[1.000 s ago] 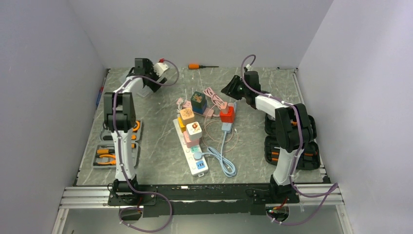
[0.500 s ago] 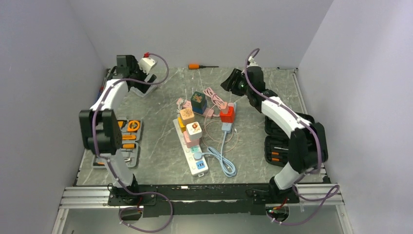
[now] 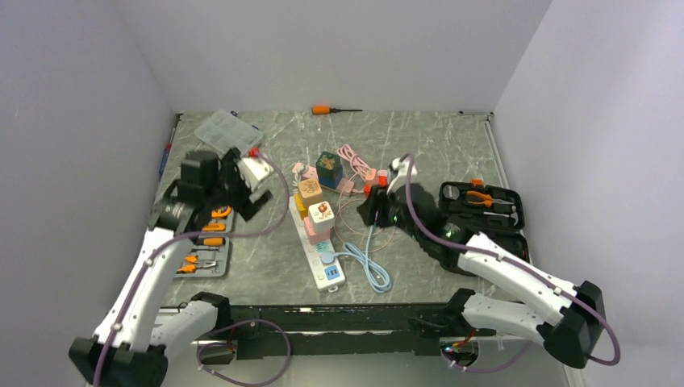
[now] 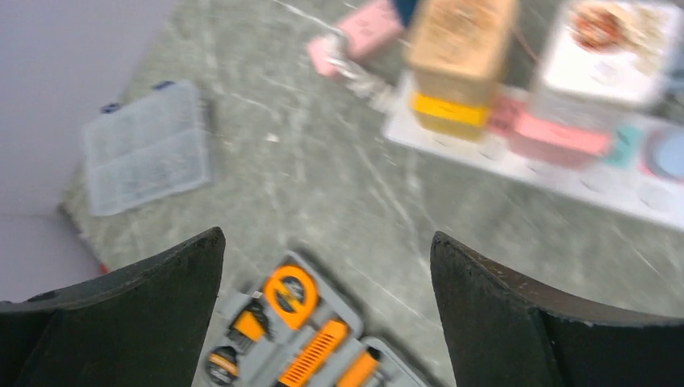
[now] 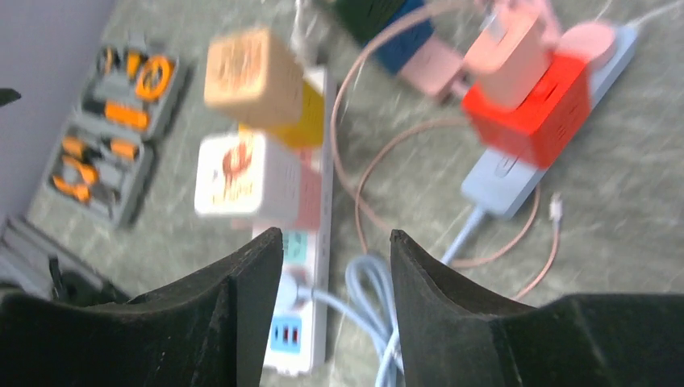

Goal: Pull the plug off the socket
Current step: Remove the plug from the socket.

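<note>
Approach step: the right pincer (image 5: 332, 242) hangs parted and empty, the long white pastel-panelled power strip (image 5: 306, 355) near, ahead of its tips. The left pincer (image 4: 327, 242) gapes wide. Next it should straddle the round light-blue plug on the white strip and clamp.

Left arm (image 3: 149, 274) and right arm (image 3: 516, 278) are built alike: smooth white links are joined by black joint housings. Each is seated on a black base (image 3: 211, 310). A purple cable (image 3: 408, 185) is run along each arm and held to the links by ties, with loose loops left at wrist and base. A small white block (image 3: 256, 169) with a red tip is carried at the left wrist. The left gripper (image 4: 327, 238) is fitted with two broad matte-black fingers (image 4: 137, 314), rounded at the tips. The right gripper (image 5: 335, 235) is finished the same.
</note>
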{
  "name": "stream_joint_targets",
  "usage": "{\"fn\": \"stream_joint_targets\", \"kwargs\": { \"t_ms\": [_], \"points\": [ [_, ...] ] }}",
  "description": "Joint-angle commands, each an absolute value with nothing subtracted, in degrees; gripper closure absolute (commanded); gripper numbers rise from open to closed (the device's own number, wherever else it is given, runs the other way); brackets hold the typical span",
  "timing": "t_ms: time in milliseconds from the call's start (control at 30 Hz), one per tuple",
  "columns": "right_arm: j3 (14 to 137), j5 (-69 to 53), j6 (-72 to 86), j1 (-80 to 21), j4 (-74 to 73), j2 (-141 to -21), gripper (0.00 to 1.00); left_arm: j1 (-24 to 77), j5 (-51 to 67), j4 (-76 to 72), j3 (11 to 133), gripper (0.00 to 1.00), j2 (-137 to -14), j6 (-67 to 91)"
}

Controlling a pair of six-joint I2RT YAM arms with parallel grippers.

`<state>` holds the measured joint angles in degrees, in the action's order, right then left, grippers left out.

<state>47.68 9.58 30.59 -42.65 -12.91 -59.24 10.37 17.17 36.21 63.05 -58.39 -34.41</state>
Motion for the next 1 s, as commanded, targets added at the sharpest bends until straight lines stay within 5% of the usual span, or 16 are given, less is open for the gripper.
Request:
{"fn": "stream_joint_targets", "kwargs": {
  "t_ms": [0,300,633,967],
  "points": [
    [41.53,18.58,32.7,-52.9,-17.16,-56.51,0.47,16.87,18.07,42.3,55.72,0.01,-49.38,-36.81],
    [39.07,33.35,35.84,-71.79,-18.3,-69.17,0.48,27.13,9.21,42.09,46.82,0.01,-38.09,-46.19],
    [43.36,37.07,28.13,-73.44,-13.23,-83.11,0.49,31.09,8.77,41.93,49.47,0.01,-39.88,-44.71],
    [44.1,39.11,16.09,-73.54,-2.67,-89.59,0.49,31.85,17.28,35.74,41.31,0.01,-28.09,-53.81]
  ]
}}
